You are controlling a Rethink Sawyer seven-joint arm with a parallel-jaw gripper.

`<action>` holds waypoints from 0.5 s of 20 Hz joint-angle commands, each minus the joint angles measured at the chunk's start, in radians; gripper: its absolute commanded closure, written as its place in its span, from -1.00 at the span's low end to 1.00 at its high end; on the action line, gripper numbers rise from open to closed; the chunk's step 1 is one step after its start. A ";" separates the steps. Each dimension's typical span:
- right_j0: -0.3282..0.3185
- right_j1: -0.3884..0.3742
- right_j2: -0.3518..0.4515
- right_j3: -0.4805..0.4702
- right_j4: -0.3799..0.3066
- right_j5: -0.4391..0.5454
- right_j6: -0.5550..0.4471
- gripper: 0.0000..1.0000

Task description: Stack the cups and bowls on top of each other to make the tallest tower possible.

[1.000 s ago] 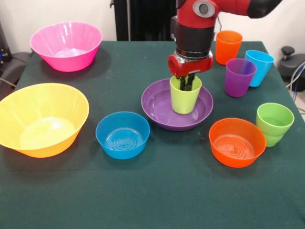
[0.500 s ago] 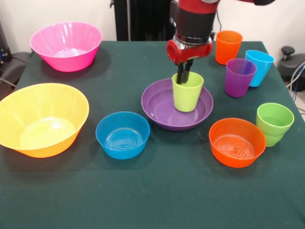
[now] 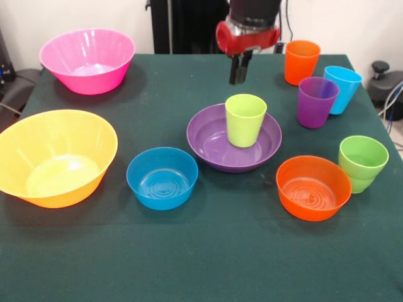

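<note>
Sitting across a dark green table (image 3: 208, 251), from left to right: a big deep yellow-orange plastic bowl (image 3: 55, 157) at the left edge, a big deep pink plastic bowl (image 3: 87, 60) beyond it, and a small blue plastic bowl (image 3: 162, 177) nearer the middle. At the centre lies a wide shallow purple plastic bowl (image 3: 233, 138) with a lime-yellow plastic cup (image 3: 245, 119) standing upright and mouth-up inside it; these two make the tower so far. Above and just behind the cup hangs the red and black gripper (image 3: 238, 77), its two dark fingers (image 3: 235, 72) drawn close together, nearly touching, and gripping nothing. To the right lie a small orange plastic bowl (image 3: 313, 187), an orange plastic cup (image 3: 301, 61), a purple plastic cup (image 3: 317, 101), a light blue plastic cup (image 3: 342, 89) and a green plastic cup (image 3: 363, 162), all apart from the tower.

The step in hand appears to be drawing the empty gripper up and away from the placed cup, before fetching the next piece, probably the small blue bowl. To fetch it well, the gripper should spread wide before descending, pinch the bowl by one rim wall, lift it level, and lower it centred on the cup's mouth so the cup does not tip
</note>
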 commanded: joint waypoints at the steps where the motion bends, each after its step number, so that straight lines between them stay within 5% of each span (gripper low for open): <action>1: -0.016 -0.058 -0.001 -0.008 -0.043 -0.124 0.345 1.00; 10: -0.037 -0.044 -0.012 -0.029 0.005 -0.052 0.276 1.00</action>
